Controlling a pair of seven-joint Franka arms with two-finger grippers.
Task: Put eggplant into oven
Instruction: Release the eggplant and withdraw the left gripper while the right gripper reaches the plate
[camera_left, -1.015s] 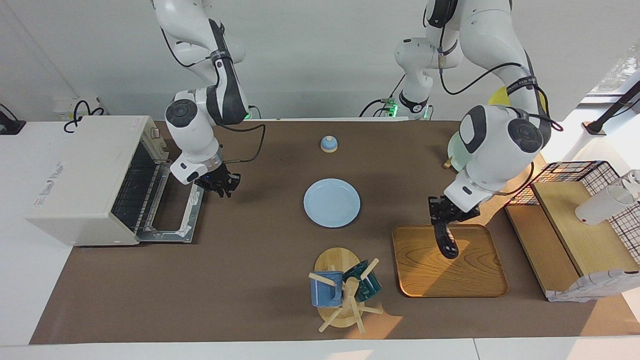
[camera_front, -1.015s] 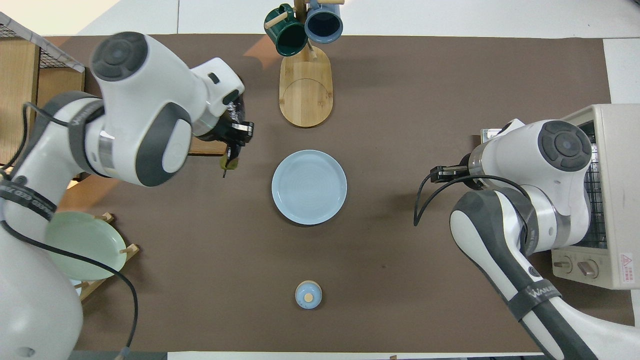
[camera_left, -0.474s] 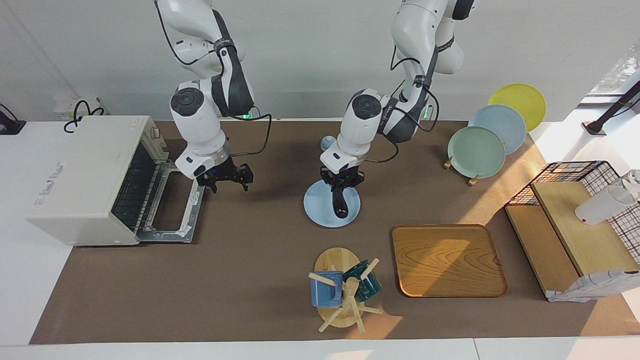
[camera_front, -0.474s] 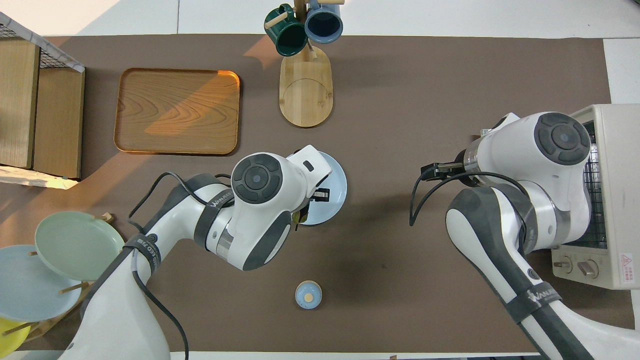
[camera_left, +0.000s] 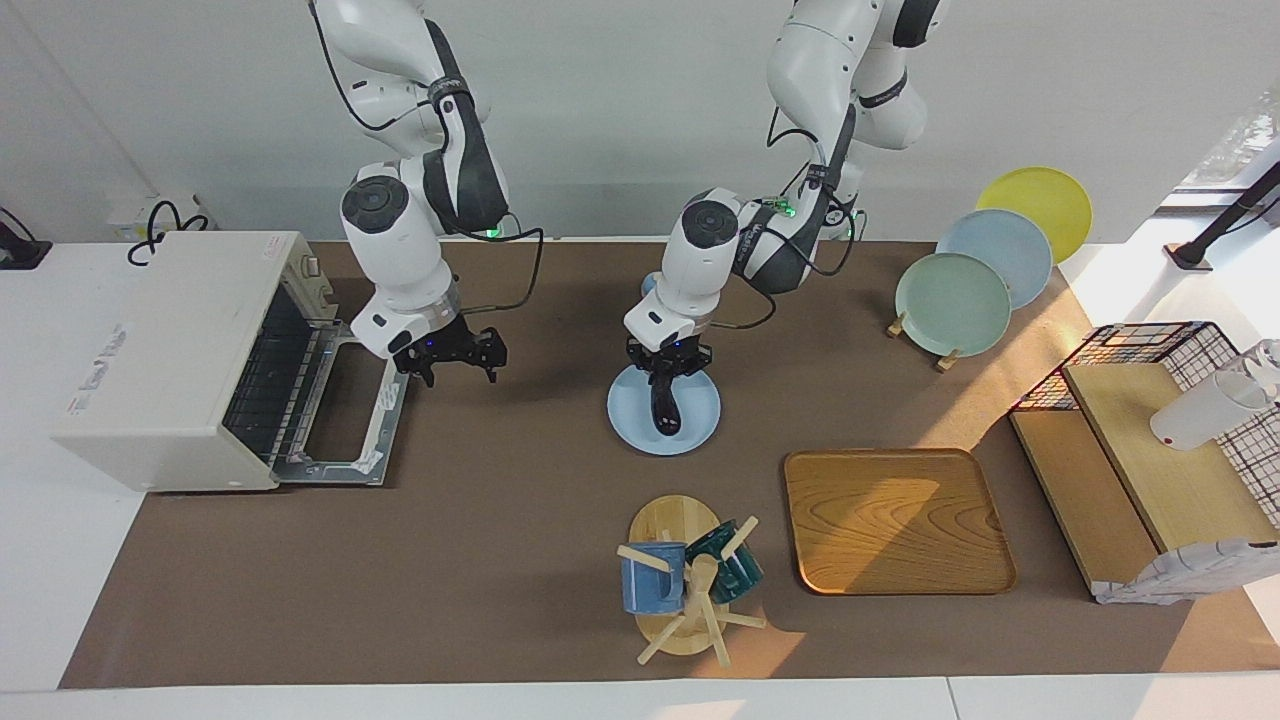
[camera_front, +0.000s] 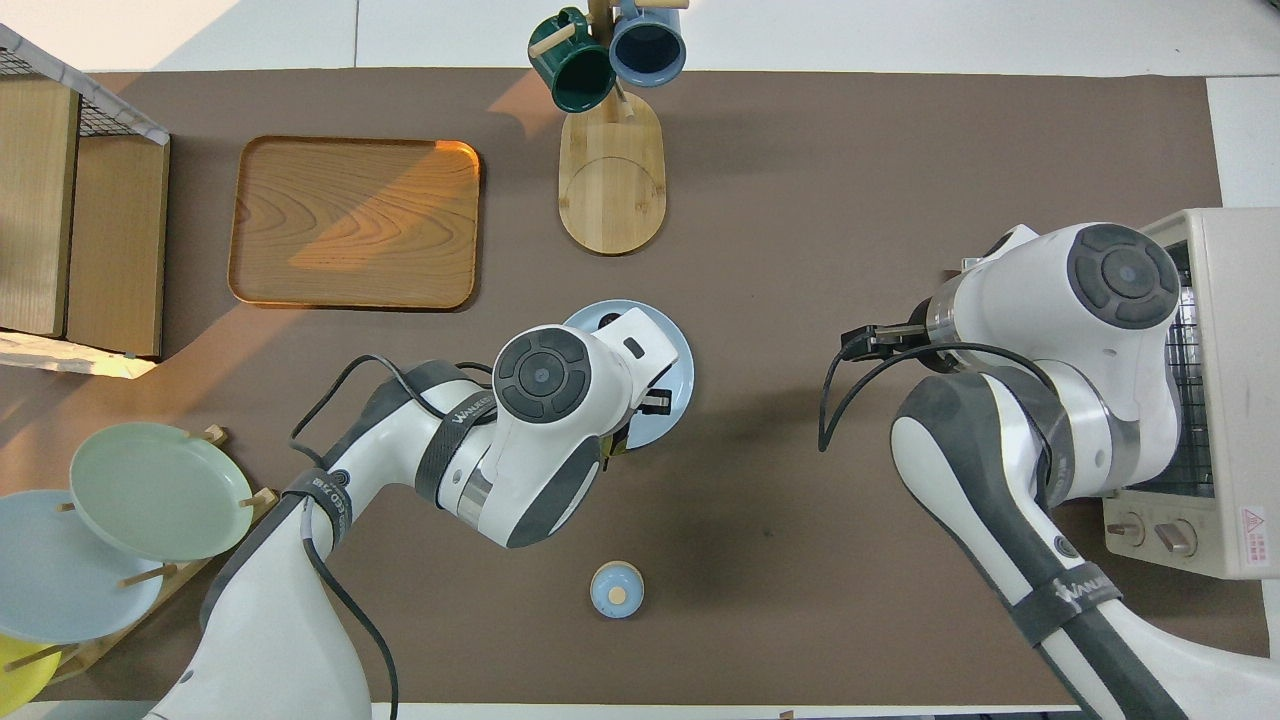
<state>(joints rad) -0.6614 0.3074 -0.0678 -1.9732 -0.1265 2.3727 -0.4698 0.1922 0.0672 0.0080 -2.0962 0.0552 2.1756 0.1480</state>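
While the left claw (camera_left: 668, 368) clamps it, the glossy dark eggplant (camera_left: 662, 412) hangs over the plate (camera_left: 700, 425).

A robot lab set up like a play kitchen, two white robot arms (camera_left: 420, 190) bolted at a plain white wall, brown table mat (camera_left: 480, 560), toaster oven (camera_left: 170, 350), plates on a rack (camera_left: 955, 290), mug tree (camera_left: 690, 590), loose cables

Left tool (camera_left: 668, 372) gripping eggplant (camera_left: 662, 412) (hanging upright) over light blue plate (camera_left: 700, 425)
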